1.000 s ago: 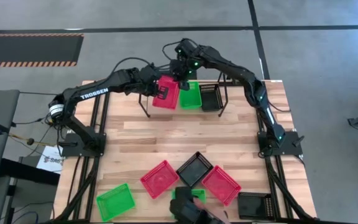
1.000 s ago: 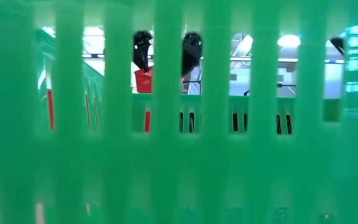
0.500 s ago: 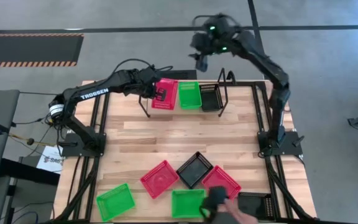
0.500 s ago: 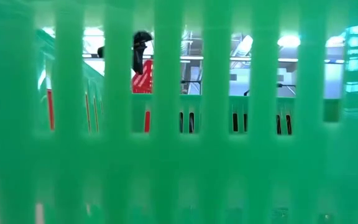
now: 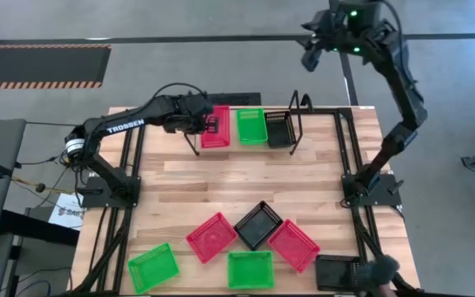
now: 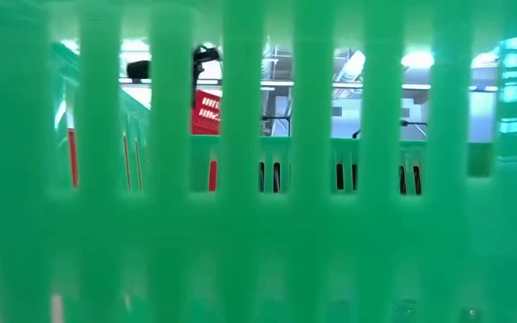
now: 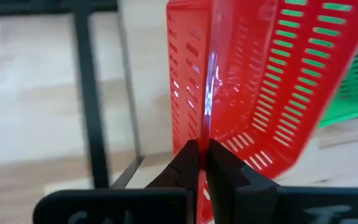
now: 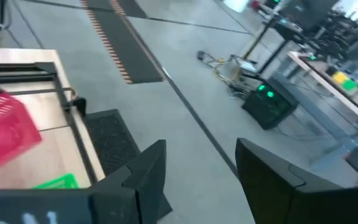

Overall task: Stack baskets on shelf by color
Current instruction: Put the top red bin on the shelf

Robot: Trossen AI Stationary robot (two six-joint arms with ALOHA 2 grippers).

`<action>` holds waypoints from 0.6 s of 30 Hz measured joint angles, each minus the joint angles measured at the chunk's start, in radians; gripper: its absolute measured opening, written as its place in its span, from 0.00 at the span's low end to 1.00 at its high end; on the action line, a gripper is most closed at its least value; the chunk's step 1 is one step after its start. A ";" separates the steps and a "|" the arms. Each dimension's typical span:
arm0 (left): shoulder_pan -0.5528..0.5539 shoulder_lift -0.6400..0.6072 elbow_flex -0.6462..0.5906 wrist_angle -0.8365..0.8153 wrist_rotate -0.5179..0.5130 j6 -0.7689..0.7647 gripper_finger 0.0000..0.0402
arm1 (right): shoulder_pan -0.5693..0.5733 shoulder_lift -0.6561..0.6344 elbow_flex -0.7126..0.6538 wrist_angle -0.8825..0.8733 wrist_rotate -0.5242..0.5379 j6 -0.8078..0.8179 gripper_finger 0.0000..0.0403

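So, quick rundown of where I'm at:

Held thing: my left gripper (image 7: 199,163) is clamped together on the thin rim of a red basket (image 5: 216,127), at the left end of the shelf (image 5: 246,147) at the far side of the worktop (image 5: 246,186).
Basket feel: looks like light, thin plastic mesh, a bit flexy I'd guess. Slotted walls are slippery-ish, so pinching the rim edge like I'm doing is probably the best hold; grabbing mid-wall would likely bow it.
Pose: in my left wrist view it hangs steeply tilted off the pinch, not lying flat.
Shelf mates: green basket (image 5: 251,126) just beside the red one, black basket (image 5: 278,128) next to that, all between the wire uprights (image 5: 302,111).
Right gripper: my right gripper (image 8: 197,168) has its fingers wide apart, holding nothing, lifted high and off beyond the far right corner of the worktop.
Still loose: two red, two green and two black baskets near the front edge (image 5: 221,236).
Low view: mostly blocked by a green basket wall (image 6: 258,224) right against the lens.
Changed: a second ago my right gripper was right over the shelf beside the red basket; now it's swung clear. The red basket sat askew then and lines up squarer with the green one now.
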 joint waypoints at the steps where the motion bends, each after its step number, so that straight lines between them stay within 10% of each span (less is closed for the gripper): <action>1: -0.012 0.000 0.000 -0.022 -0.007 -0.028 0.00 | -0.010 -0.004 0.000 -0.008 0.000 0.000 0.52; 18: -0.181 0.174 0.000 0.001 0.064 -0.242 0.00 | -0.083 0.065 -0.002 -0.100 -0.030 -0.035 0.52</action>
